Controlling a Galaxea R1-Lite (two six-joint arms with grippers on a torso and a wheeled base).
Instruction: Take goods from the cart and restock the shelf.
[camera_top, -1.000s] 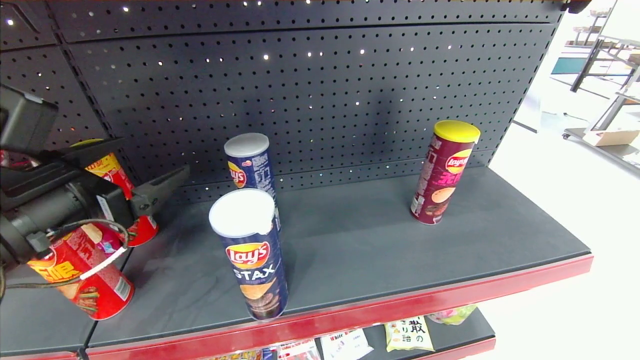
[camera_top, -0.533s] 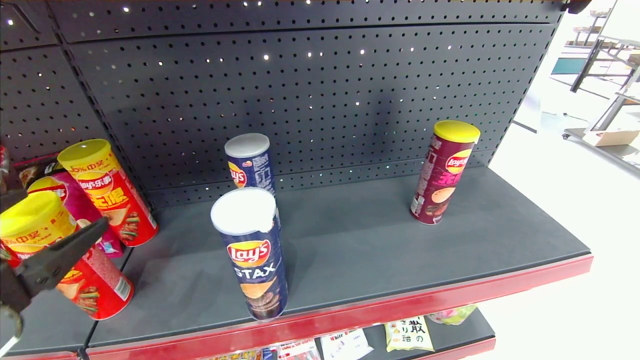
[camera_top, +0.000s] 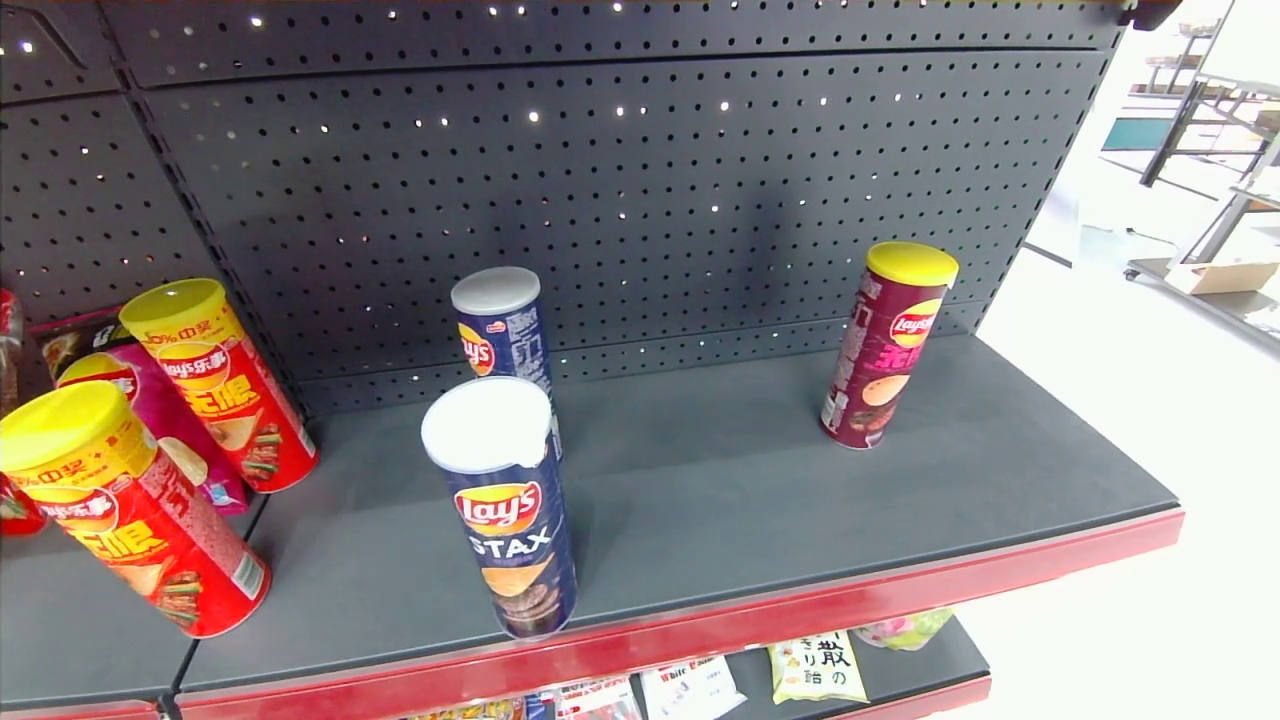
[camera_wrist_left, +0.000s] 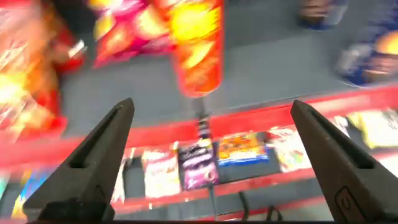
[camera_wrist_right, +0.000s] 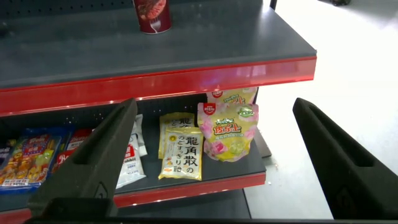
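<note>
Gaping released and seemingly empty, left end effector (camera_wrist_left: 212, 104) and right end effector (camera_wrist_right: 214, 102) face the shelf (camera_top: 760, 480) holding upright chip cans (camera_top: 510, 520).

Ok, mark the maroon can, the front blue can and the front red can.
maroon can (camera_top: 885, 350), head view, middle of body
front blue can (camera_top: 512, 520), head view, front label
front red can (camera_top: 135, 525), head view, side label

Wide open shelf (camera_top: 720, 500) between the two blue cans (camera_top: 505, 510) and the maroon can (camera_top: 885, 350); red cans (camera_top: 130, 510) crowd the left.
</note>
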